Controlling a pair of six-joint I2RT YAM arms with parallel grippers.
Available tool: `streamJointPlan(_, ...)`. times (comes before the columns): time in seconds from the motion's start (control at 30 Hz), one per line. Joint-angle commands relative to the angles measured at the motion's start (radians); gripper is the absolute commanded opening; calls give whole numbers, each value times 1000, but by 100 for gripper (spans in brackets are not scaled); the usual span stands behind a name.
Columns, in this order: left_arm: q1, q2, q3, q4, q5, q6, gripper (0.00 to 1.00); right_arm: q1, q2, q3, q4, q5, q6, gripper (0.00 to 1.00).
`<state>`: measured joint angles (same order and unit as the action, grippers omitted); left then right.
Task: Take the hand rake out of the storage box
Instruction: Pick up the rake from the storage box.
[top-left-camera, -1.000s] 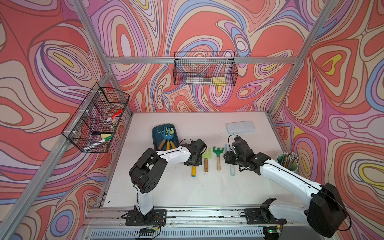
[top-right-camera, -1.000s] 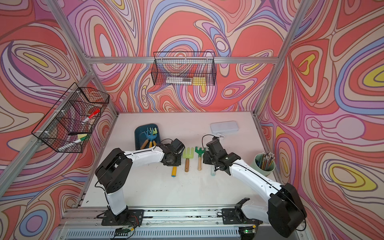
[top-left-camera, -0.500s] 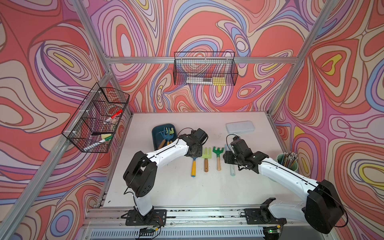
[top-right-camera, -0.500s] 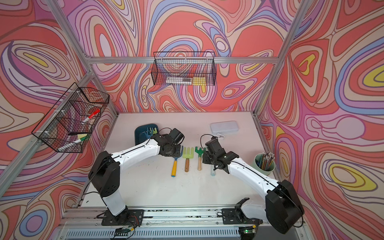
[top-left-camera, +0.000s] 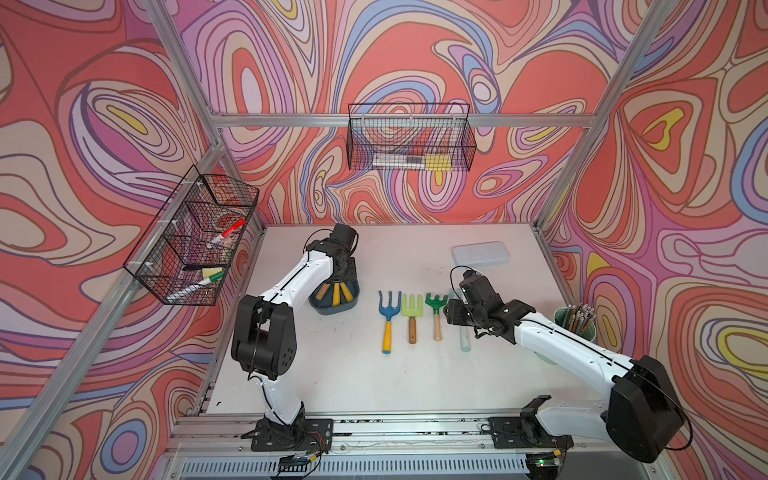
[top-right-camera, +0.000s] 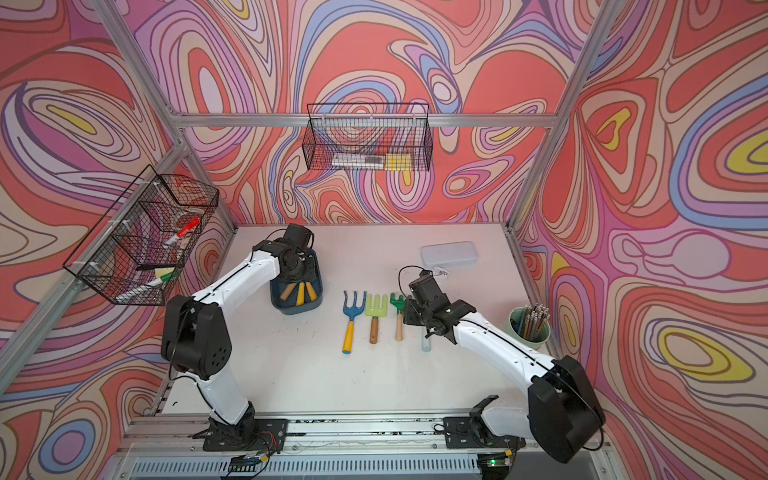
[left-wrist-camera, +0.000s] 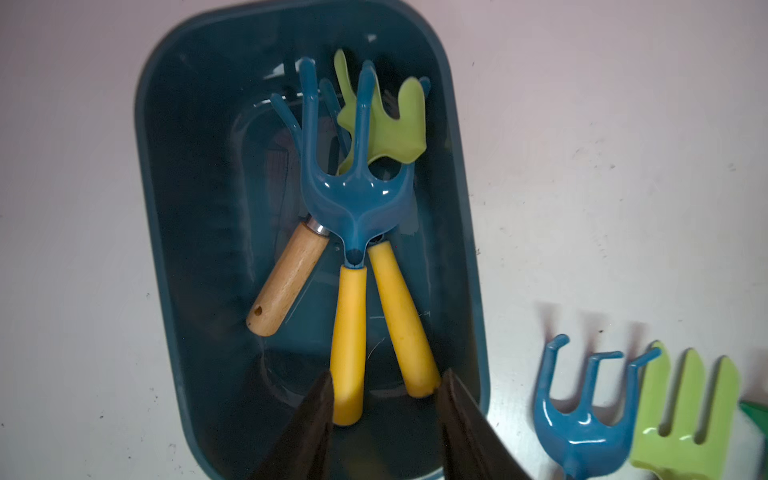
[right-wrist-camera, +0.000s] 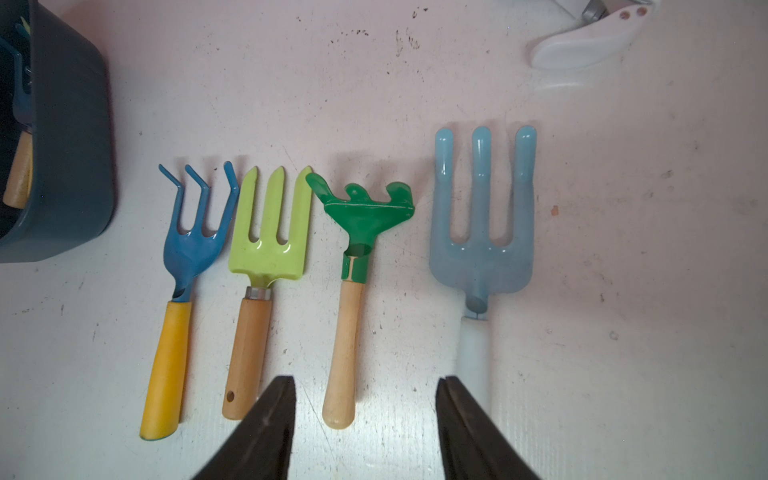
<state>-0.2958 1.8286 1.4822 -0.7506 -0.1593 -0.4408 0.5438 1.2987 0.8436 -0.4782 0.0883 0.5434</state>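
While the hand rake (left-wrist-camera: 353, 232) lies on top of the pile in the storage box (left-wrist-camera: 183, 216), blue head and yellow handle, I'm taking it as the one to lift. Its long axis runs along the box's length, tines at one end wall and the butt of the handle toward the other. A second yellow handle (left-wrist-camera: 403, 320) splays off just beside it, and a wooden handle (left-wrist-camera: 286, 286) angles away on the other side; both disappear under the rake's head.

Now the claw. The left gripper (left-wrist-camera: 386, 374) hangs over the box, jaws partway apart and holding nothing. In the wrist view, its fingers (left-wrist-camera: 316, 415) stand either side of the butt ends of both yellow handles, so the closing line crosses the rake's axis, which is what I want. But the gap sits more over the neighbour than over the rake's own handle. I'd judge a small sideways shift is needed before closing, or I pinch two tools. How high above the handles it sits, I can't tell.

The right gripper (right-wrist-camera: 365, 380) is well apart from the box, hovering over the row of tools (top-left-camera: 411, 316) on the table (top-left-camera: 353, 374), jaws spread and empty. The left arm is plainly the nearer.
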Motion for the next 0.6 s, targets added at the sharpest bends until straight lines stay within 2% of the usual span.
streamJointPlan(0.0, 17, 58, 24, -46, -28, 54, 45, -1, 10, 8, 19, -4, -3, 56)
streamJointPlan(0.17, 73, 96, -13, 2, 52, 45, 44, -1, 8, 8, 16, -3, -5, 56)
streamJointPlan(0.4, 76, 144, -22, 51, 78, 32, 41, 1, 27, 9, 33, -18, 1, 56)
streamJointPlan(0.57, 82, 206, 32, 24, 26, 38, 38, 1, 20, 14, 21, -11, -2, 56)
